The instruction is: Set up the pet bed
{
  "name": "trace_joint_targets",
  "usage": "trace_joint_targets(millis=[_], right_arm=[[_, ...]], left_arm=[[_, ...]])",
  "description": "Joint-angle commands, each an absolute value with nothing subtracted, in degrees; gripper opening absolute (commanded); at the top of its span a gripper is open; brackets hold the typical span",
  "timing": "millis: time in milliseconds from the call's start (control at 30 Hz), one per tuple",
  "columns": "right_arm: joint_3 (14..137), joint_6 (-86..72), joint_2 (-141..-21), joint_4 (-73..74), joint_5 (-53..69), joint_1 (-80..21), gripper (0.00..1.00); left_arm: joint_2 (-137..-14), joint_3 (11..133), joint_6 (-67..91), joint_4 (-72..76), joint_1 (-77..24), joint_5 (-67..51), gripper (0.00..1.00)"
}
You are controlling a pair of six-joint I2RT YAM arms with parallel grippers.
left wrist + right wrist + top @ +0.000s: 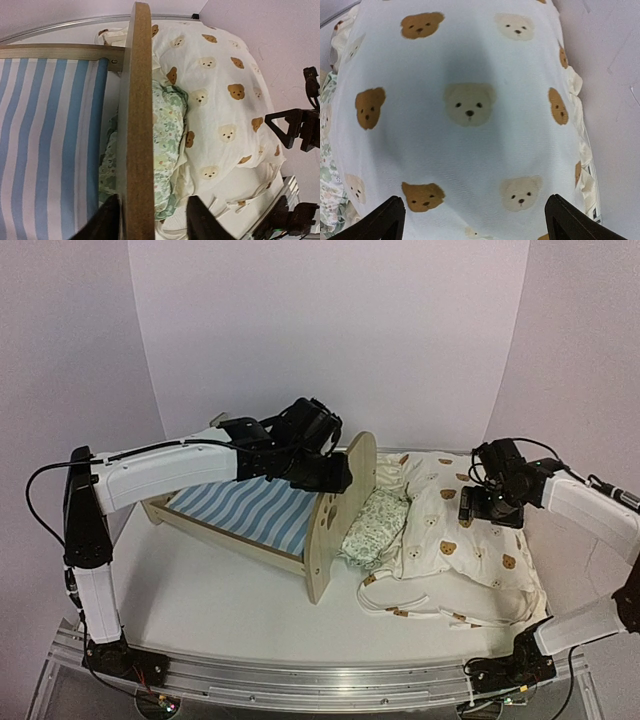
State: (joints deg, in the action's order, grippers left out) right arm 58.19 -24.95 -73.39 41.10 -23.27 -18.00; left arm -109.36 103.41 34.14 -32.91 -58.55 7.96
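Observation:
The pet bed (245, 512) stands on the left half of the table, a light wood frame with a blue-and-white striped mattress (50, 140). Its rounded headboard (335, 510) faces right. My left gripper (335, 475) hovers over the top edge of the headboard (137, 100) and straddles it. In the left wrist view the left gripper (152, 200) is open, one finger close against the mattress side and the other well clear over the pillow side. My right gripper (478, 505) hangs open above the bear-print quilt (470, 100), with nothing between the jaws of the right gripper (475, 200).
A small green-patterned pillow (375, 525) leans against the outer face of the headboard. The cream ruffled quilt (460, 530) lies bunched on the right half of the table, reaching its right edge. White backdrop walls close in behind and at both sides.

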Motion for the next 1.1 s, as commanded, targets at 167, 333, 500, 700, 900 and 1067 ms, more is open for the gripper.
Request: trace_joint_targets(millis=[167, 333, 500, 700, 900, 1067], right_arm=[[65.4, -28.3, -76.6, 41.4, -9.6, -15.7, 0.98], [72.6, -27.9, -83.0, 41.1, -5.7, -16.3, 0.98], [78.2, -25.8, -91.6, 41.0, -9.2, -20.7, 0.98], [84.9, -26.2, -102.3, 42.9, -15.4, -23.9, 0.98], [90.9, -26.1, -111.6, 48.5, -24.2, -25.3, 0.98], [91.6, -25.4, -116.4, 50.9, -31.3, -25.7, 0.97]], left_arm=[[-103.4, 98.1, 33.0, -24.6, -60.0, 7.8, 0.83], [-94.6, 92.6, 30.2, -27.6, -60.0, 18.7, 0.91], [-89.1, 86.9, 30.7, -35.8, -57.6, 30.1, 0.95], [-81.3, 74.0, 34.5, -36.2, -46.6, 25.5, 0.95], [-73.4, 64.7, 36.3, -32.5, -42.1, 25.6, 0.96], [-71.6, 62.2, 35.9, -31.5, -41.8, 24.7, 0.96]])
